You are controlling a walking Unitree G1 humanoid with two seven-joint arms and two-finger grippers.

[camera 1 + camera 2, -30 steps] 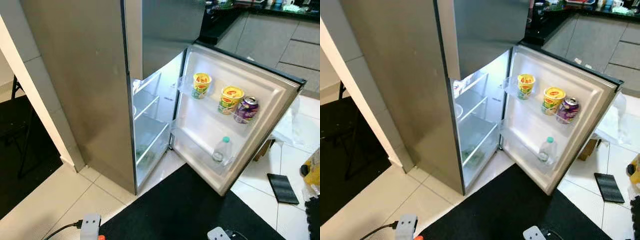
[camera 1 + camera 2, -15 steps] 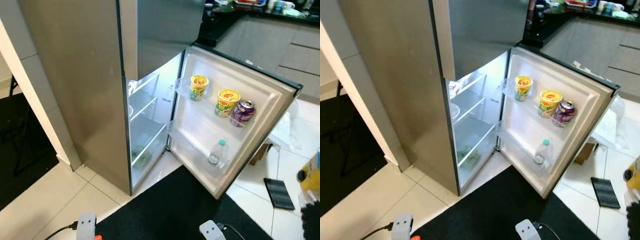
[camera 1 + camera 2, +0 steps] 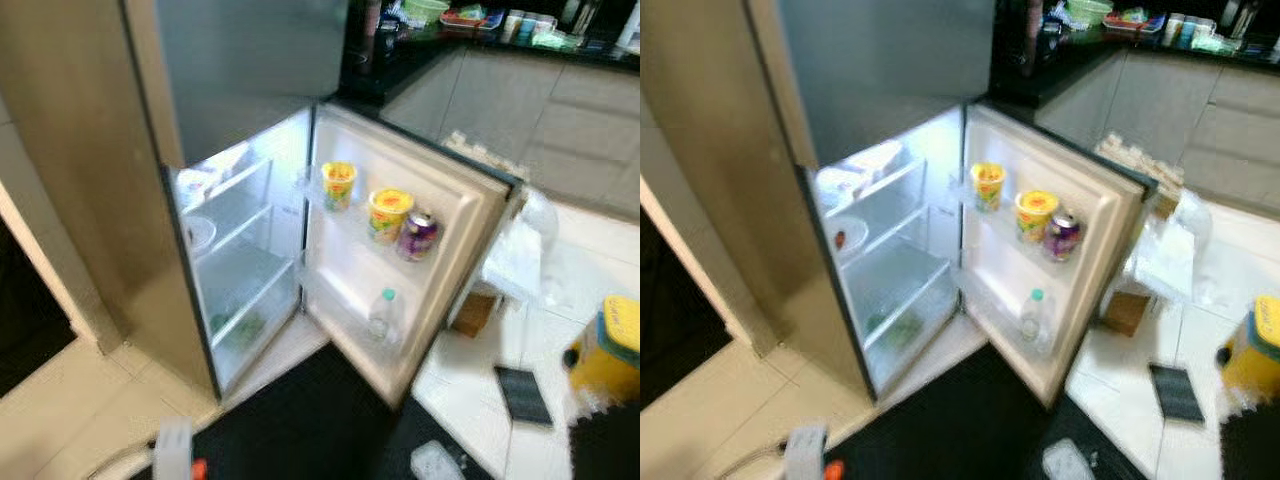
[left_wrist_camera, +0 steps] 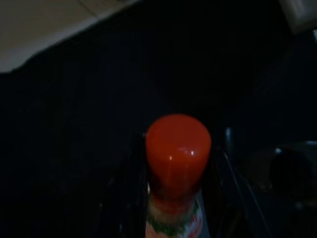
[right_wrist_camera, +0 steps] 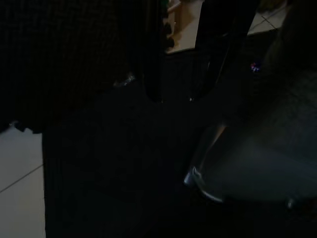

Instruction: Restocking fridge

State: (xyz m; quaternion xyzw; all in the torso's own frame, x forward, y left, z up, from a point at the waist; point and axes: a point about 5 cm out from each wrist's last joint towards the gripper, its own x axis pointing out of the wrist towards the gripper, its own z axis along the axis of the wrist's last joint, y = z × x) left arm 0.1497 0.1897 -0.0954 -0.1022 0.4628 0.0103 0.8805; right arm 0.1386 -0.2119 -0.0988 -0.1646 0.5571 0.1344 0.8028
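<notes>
Looking down from the head cameras: the fridge (image 3: 250, 150) stands with its lower door (image 3: 1110, 250) swung wide. Door shelves already carry 2 yellow cups (image 3: 390, 212), a purple can (image 3: 418, 235) and a water bottle (image 3: 1032, 315); the inner shelves look sparsely filled, so restocking seems partly done. A black mat (image 3: 310, 420) lies before the opening, with a yellow container (image 3: 1252, 355), a dark flat object (image 3: 522, 394) and plastic bags (image 3: 1165, 255) on the tiles to the right, clear of the approach.

Left wrist view, dim: the left gripper (image 4: 178, 163) is clamped around a red-capped bottle (image 4: 177, 148), not yet shelved.

Right wrist view, very dark: mat and tile; whether the right gripper's fingers are apart or together, I cannot tell.
</notes>
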